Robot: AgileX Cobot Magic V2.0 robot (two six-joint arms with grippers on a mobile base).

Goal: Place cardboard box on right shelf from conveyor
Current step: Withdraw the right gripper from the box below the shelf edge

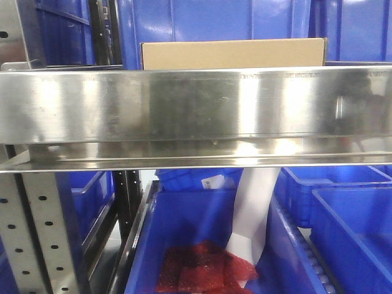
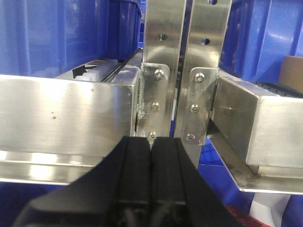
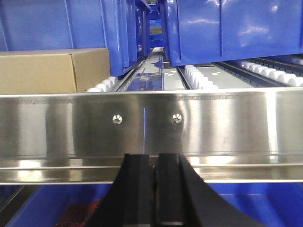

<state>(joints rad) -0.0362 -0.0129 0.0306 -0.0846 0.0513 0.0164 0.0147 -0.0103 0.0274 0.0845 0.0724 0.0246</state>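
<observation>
Left claw [image 2: 151,146] fingers pressed together, empty, just before the shelf uprights. Right claw [image 3: 155,163] likewise closed and empty, facing the right shelf [image 1: 196,104] lip; cardboard box [image 1: 233,54] sits behind it

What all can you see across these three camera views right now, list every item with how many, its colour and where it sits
cardboard box: one, tan, on the shelf behind the steel lip, in front of blue bins
right shelf: one, shiny stainless steel, broad front lip across the front view
perforated uprights: two, grey, lower left under the shelf
blue bins: several, blue, behind the box and below the shelf
red mesh bags: a heap, red, inside the lower middle bin
white paper piece: one, white, standing in that bin
white rollers: rows, white, on the shelf bed under the bins
left gripper: one, black, shut, before the bolted shelf posts
right gripper: one, black, shut, before the lip
</observation>
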